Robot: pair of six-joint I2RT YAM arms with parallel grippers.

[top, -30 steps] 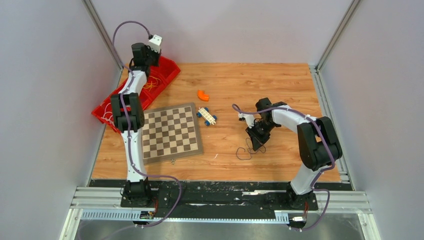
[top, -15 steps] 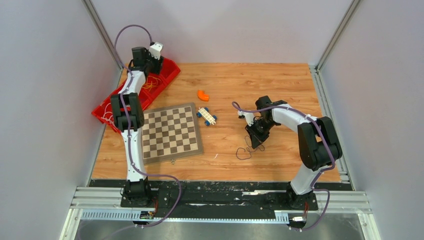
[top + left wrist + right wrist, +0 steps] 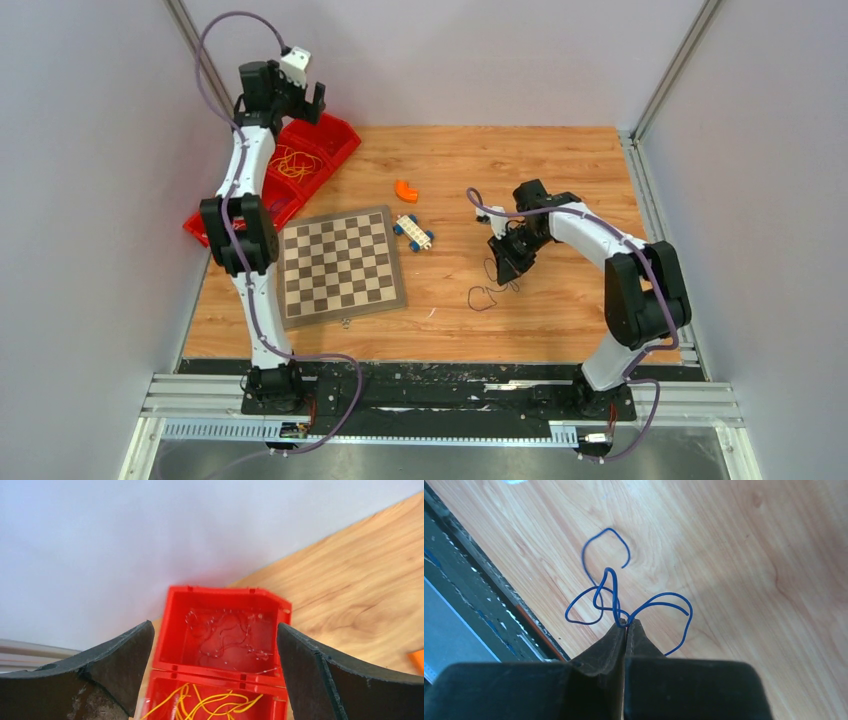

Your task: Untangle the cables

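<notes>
At ten o'clock on the wooden worktop (image 3: 560, 180), the red plastic compartment bin (image 3: 345, 140) sits beneath the left end effector (image 3: 215, 626), jaws wide and empty, with thin yellow-orange wires (image 3: 215, 700) heaped directly below. Over at four o'clock, the right end effector (image 3: 625, 625) pinches the curly dark-blue wire (image 3: 608, 529), its loops trailing toward seven.

- A brown-and-cream checkerboard (image 3: 341, 265) lies flat on the wooden table (image 3: 560, 170), turned slightly askew.
- A red divided bin (image 3: 347, 150) sits just beyond the checkerboard's far-left corner, running diagonally along the left wall.
- A white toy block with blue wheels (image 3: 413, 232) lies just beside the checkerboard's far-right corner.
- A small curved orange piece (image 3: 405, 190) lies near the checkerboard's far-right corner, beyond the toy.
</notes>
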